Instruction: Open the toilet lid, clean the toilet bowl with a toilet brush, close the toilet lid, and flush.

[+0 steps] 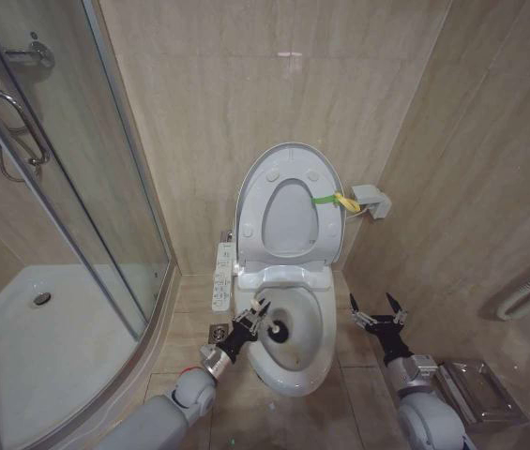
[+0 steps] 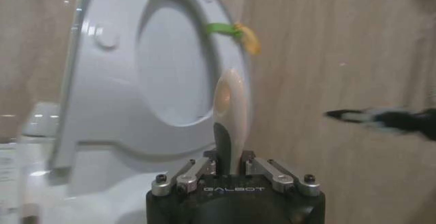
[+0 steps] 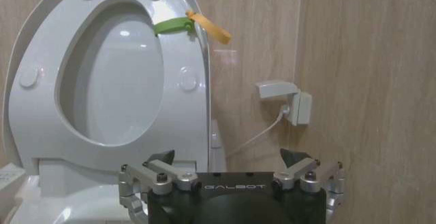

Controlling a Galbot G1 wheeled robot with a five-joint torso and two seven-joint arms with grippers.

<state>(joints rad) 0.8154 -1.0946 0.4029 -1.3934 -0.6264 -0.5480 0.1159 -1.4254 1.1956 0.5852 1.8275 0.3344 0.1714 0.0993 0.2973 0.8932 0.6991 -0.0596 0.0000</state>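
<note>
The toilet lid (image 1: 247, 184) stands raised against the wall together with the ring seat (image 1: 263, 225), a yellow-green strap (image 1: 332, 199) at its edge. Below it, the white toilet bowl (image 1: 317, 361) is uncovered. My left gripper (image 1: 261, 317) reaches over the bowl's left rim, shut on the toilet brush; the black bristle head (image 1: 280, 330) is down inside the bowl. The left wrist view shows the pale handle (image 2: 227, 106) clamped in that gripper (image 2: 229, 158), with the lid (image 2: 102, 86) behind. My right gripper (image 1: 372, 302) hovers open to the right of the bowl, facing the lid (image 3: 41, 106).
A button panel (image 1: 222, 277) runs along the bowl's left side. A glass shower enclosure (image 1: 77, 187) with a white tray (image 1: 39, 328) is at the left. A floor drain (image 1: 219, 332) lies beside the bowl. A wall box (image 1: 372, 200) and a metal holder (image 1: 476, 394) are at the right.
</note>
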